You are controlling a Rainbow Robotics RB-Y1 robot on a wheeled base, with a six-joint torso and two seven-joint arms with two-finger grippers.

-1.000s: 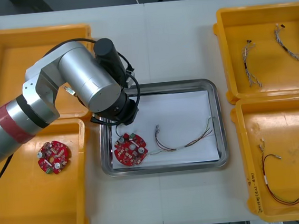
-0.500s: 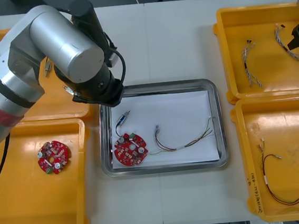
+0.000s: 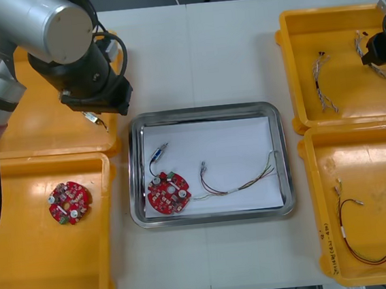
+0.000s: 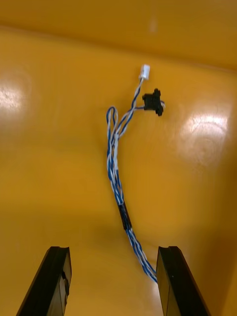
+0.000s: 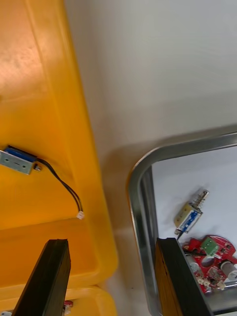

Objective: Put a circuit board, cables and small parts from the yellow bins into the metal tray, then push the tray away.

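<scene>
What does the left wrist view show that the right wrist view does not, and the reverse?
Left wrist view: beyond the left fingers, the metal tray's corner, holding a small metal part and a red circuit board; a second metal part with a black cable in a yellow bin. Right wrist view: a twisted blue and white cable on another bin's floor, running out of sight behind the right-hand finger. Both: a yellow bin, and open fingers.

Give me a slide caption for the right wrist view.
Right gripper, fingers open, poised above a twisted blue and white cable in a yellow bin.

Bright light, glare patches on yellow bin (image 4: 54,163).
</scene>
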